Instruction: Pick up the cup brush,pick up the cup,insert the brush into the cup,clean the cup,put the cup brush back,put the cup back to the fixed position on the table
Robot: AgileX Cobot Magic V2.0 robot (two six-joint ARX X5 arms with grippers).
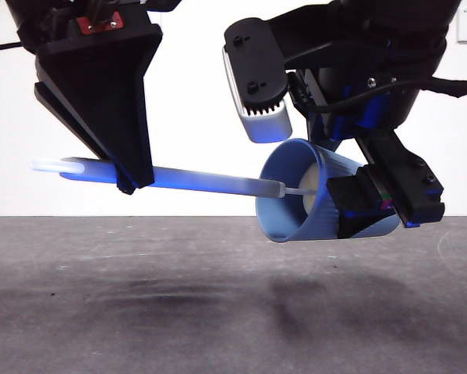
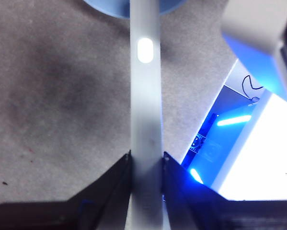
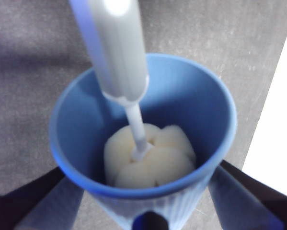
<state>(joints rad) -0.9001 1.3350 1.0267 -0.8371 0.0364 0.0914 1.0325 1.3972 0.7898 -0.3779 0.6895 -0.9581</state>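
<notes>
I have the cup [image 1: 307, 195] tilted above the table [image 1: 139, 296], clamped by the right gripper [image 1: 373, 204]; the left gripper [image 2: 145, 163] pinches the cup brush [image 1: 186, 181], sponge deep inside (cleaning underway). Both returns remain.

No readable text, labels, brands or numbers anywhere: none on cup [image 1: 299, 204], brush [image 1: 202, 181], grippers or table [image 1: 139, 312].

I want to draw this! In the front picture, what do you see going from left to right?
Brush handle's white tip → left gripper holding the brush → cup with the sponge inside → right gripper holding the cup.
</notes>
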